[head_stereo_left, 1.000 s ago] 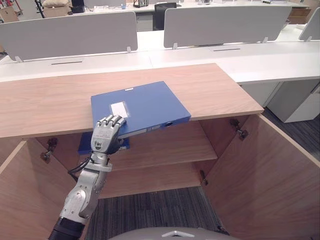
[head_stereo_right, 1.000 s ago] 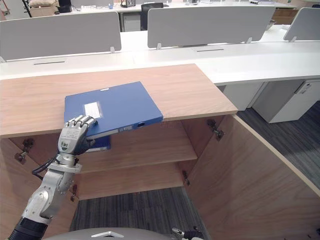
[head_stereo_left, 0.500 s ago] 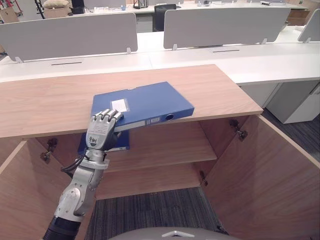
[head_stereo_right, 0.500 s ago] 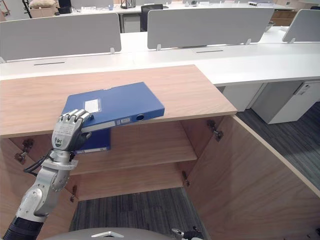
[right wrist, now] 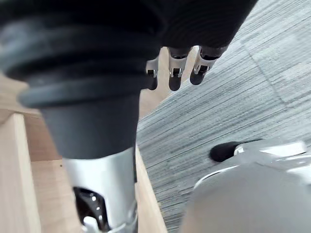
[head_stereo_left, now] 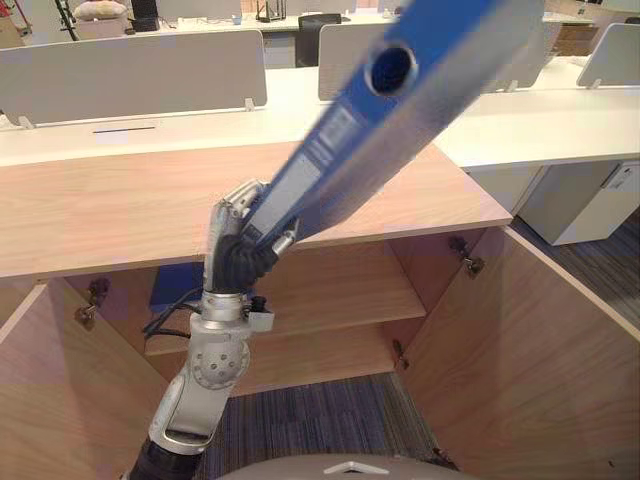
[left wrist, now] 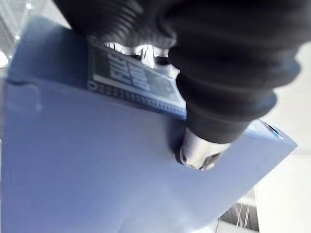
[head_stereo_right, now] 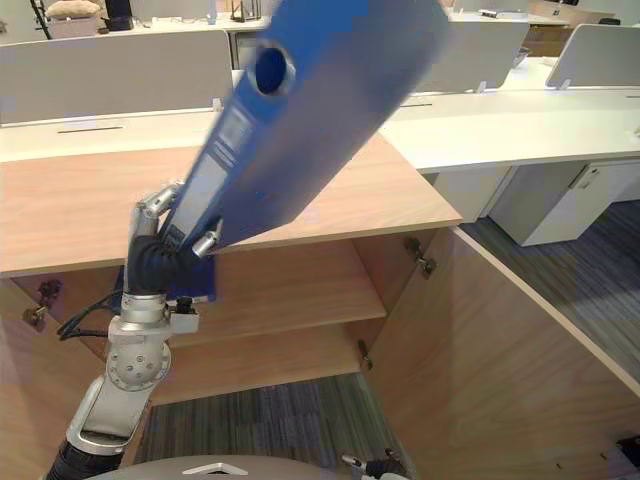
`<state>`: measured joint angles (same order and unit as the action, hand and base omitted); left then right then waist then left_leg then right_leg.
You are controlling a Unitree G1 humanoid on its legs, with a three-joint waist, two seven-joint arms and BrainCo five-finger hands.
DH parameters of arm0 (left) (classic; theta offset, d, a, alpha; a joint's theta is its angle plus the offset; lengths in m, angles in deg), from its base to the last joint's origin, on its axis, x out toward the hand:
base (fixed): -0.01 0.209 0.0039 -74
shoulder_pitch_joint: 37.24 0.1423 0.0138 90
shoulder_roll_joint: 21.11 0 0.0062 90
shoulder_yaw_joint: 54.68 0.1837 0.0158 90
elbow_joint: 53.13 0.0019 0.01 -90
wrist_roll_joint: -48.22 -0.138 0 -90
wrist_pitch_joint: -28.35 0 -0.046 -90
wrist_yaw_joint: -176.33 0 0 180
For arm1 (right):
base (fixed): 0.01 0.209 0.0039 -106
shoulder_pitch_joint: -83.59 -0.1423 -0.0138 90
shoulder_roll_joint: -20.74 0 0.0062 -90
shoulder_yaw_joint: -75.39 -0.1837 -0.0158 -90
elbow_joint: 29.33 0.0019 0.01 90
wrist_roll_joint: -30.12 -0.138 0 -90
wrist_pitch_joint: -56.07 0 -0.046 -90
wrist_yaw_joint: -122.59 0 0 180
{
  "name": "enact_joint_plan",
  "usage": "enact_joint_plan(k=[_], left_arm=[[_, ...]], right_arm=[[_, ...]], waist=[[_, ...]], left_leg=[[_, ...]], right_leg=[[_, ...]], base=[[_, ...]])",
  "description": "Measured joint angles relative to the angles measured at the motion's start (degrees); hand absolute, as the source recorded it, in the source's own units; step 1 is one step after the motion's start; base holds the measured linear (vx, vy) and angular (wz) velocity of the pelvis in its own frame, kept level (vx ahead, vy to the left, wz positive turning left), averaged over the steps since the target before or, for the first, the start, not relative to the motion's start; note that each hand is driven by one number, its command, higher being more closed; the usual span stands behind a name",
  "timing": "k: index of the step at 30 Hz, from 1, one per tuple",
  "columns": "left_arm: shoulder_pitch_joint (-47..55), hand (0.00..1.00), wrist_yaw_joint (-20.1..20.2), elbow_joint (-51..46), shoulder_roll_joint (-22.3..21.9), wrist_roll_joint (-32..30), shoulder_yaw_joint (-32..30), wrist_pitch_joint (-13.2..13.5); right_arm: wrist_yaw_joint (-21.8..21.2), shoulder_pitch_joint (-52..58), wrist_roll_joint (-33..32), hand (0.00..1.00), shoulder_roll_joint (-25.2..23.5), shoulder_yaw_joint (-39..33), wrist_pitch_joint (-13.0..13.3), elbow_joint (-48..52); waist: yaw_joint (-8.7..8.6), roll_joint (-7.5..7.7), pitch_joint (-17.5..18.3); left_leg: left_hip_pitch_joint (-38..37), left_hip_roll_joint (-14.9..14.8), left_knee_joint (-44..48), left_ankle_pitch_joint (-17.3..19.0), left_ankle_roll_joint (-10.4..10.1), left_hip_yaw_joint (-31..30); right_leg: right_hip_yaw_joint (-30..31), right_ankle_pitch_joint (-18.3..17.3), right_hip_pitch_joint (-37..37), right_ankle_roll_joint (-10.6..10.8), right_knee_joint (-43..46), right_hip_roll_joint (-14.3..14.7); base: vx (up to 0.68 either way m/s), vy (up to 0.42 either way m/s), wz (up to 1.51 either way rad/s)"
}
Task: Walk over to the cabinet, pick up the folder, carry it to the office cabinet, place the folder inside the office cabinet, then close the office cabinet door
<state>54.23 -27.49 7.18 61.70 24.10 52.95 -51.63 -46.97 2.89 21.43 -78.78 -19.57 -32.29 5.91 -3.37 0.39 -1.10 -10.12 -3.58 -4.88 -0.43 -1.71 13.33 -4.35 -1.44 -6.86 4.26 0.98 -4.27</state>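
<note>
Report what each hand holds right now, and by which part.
The left hand grips the blue folder by its lower end, at the spine edge; the folder slants upward. The right hand, fingers relaxed above the carpet, holds nothing.

folder (head_stereo_left: 400, 110): is showing solid blue, with a pale label (head_stereo_left: 335, 135)
office cabinet (head_stereo_left: 100, 205): is showing light wood grain
carpet (right wrist: 233, 97): is showing grey, finely striped
tables (head_stereo_left: 520, 125): are showing plain white

L hand (head_stereo_left: 235, 245) raised, clenched
</note>
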Motion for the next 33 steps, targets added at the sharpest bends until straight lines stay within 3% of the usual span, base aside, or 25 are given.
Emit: enact_joint_plan(k=[6,9,17,27,33], left_arm=[[0.59,1.0,-2.46,-3.37,-3.51,8.67,-2.27,0.52],[1.92,1.0,-3.27,-3.71,-4.51,12.65,-3.66,2.24],[8.57,1.0,0.84,-5.71,-6.5,24.16,-8.84,3.82],[8.91,1.0,6.67,-5.46,-7.23,27.87,-9.66,4.17],[8.87,1.0,10.59,-2.39,-7.01,28.52,-6.61,4.73]], right_arm=[[0.49,2.56,-2.15,0.0,-3.82,2.02,3.72,22.41],[0.38,3.86,-3.22,0.0,-5.58,2.14,5.19,32.92],[-0.74,5.31,-5.08,0.0,-7.85,1.5,11.39,62.91],[-2.43,-1.85,-6.48,0.0,-7.55,1.34,15.69,76.23],[-5.91,-7.62,-11.59,0.0,-1.8,1.65,16.2,76.48]], waist=[[-0.07,0.01,0.12],[0.05,0.04,0.11],[0.1,0.65,-0.05],[0.02,0.92,-0.4],[0.74,0.72,-0.62]], left_leg=[[-0.18,-0.24,0.29,0.06,0.07,2.1],[-0.37,-0.22,0.31,0.21,0.22,2.4],[-0.75,-0.13,0.34,0.89,0.15,3.92],[-0.79,0.04,0.34,1.25,0.36,4.0],[-0.8,0.09,0.33,1.24,0.37,3.9]], right_leg=[[1.89,0.29,1.14,0.01,0.44,0.46],[2.21,0.34,1.13,0.04,0.36,0.47],[3.69,0.71,1.97,0.32,-0.13,0.55],[3.79,0.82,1.61,0.46,-0.37,0.43],[3.69,0.82,1.51,0.49,-0.29,0.37]], base=[[-0.01,-0.001,-0.17],[0.0,0.001,-0.08],[0.02,0.005,-0.09],[0.01,0.002,-0.01],[0.0,0.0,0.0]])
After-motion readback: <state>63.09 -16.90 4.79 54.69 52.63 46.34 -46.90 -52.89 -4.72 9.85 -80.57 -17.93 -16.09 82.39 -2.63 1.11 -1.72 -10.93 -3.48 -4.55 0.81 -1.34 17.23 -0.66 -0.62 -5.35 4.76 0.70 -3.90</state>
